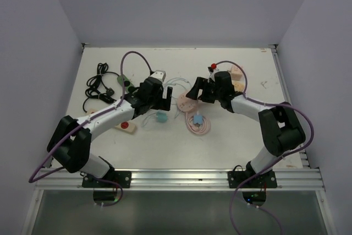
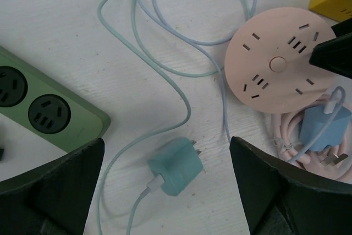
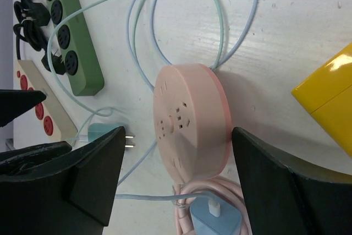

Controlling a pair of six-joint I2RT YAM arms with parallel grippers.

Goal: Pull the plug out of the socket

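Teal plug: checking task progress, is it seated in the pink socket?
No, the teal plug lies loose with prongs bare, apart from the pink socket.

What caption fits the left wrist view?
Open left tool over unplugged teal charger, between green power strip and round pink socket.

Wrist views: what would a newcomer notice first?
The round pink socket sits centre of the right wrist view, framed by the open right gripper. Next, the teal plug lies loose on the table, prongs bare, under the open left gripper. A green power strip lies at that view's left edge.
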